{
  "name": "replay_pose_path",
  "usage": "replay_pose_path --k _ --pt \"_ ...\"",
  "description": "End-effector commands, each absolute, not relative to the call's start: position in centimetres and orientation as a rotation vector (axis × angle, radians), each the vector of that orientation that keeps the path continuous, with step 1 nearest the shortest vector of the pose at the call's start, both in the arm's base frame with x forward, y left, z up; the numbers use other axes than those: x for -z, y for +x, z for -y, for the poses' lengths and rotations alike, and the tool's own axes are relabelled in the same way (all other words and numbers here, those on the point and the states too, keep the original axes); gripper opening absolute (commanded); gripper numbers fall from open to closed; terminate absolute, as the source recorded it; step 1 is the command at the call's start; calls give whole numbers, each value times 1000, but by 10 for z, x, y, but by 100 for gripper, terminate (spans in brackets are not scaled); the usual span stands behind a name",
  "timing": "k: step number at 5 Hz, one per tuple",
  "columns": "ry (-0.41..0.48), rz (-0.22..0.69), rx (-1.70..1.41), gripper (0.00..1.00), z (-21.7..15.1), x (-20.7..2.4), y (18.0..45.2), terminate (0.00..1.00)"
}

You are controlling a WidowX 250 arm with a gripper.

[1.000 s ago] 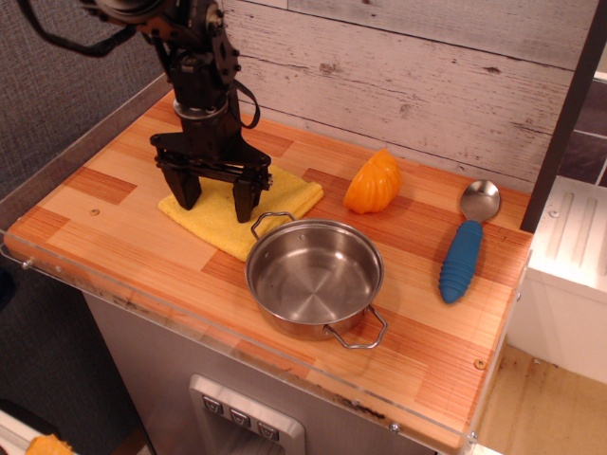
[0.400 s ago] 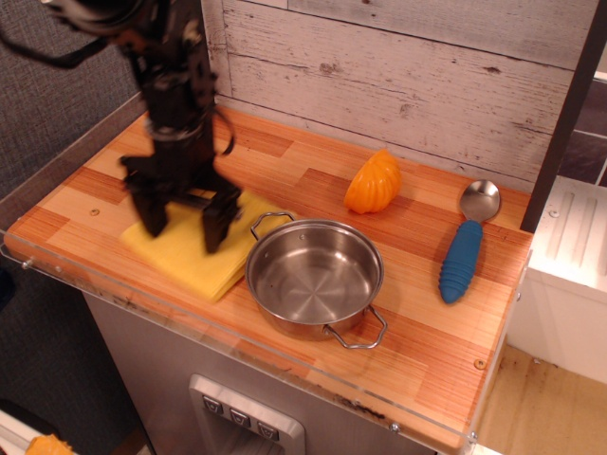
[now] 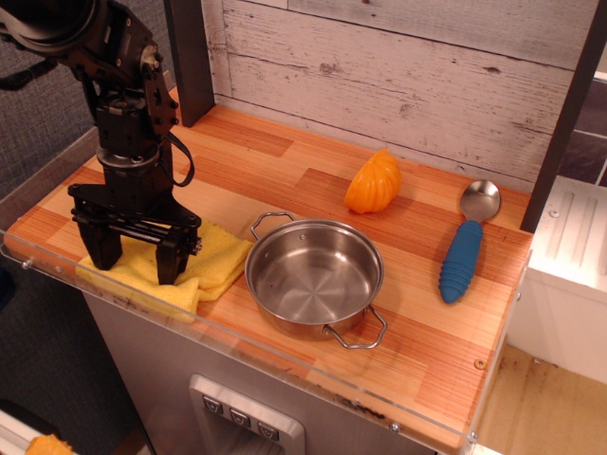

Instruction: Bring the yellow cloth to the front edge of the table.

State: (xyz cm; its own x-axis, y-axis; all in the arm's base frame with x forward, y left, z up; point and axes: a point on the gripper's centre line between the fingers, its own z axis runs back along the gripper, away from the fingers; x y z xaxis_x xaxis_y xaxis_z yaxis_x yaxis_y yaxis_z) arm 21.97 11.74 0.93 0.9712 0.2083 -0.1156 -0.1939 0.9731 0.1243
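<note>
The yellow cloth [image 3: 216, 258] lies at the front left of the table [image 3: 285, 161], against the clear acrylic rim, and is a little bunched on its right side by the pot. My gripper [image 3: 138, 263] stands upright over the cloth's left part. Its two black fingers [image 3: 171, 262] are spread wide and their tips rest on the cloth. Part of the cloth is hidden behind the fingers.
A steel pot [image 3: 315, 275] stands just right of the cloth, its handle close to it. An orange ridged lump [image 3: 373, 182] sits behind the pot. A blue-handled spoon [image 3: 465, 251] lies at the right. A plank wall runs along the back, with a dark post [image 3: 190, 57] at the back left.
My gripper has moved forward and left, toward the front edge. The cloth slid with it from beside the pot's rear handle to the front rim.
</note>
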Motion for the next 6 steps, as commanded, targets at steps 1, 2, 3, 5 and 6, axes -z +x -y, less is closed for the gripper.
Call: replay_pose_path --k 1,2,3,5,6 --pt "-67 185 -308 100 -108 -62 255 0" --pt "-120 300 -295 100 -102 -97 275 0" --pt "-83 296 -234 100 -100 -117 281 0" --pt "-9 187 -100 100 -98 -123 293 0" --pt "39 152 -58 100 -96 -122 295 0"
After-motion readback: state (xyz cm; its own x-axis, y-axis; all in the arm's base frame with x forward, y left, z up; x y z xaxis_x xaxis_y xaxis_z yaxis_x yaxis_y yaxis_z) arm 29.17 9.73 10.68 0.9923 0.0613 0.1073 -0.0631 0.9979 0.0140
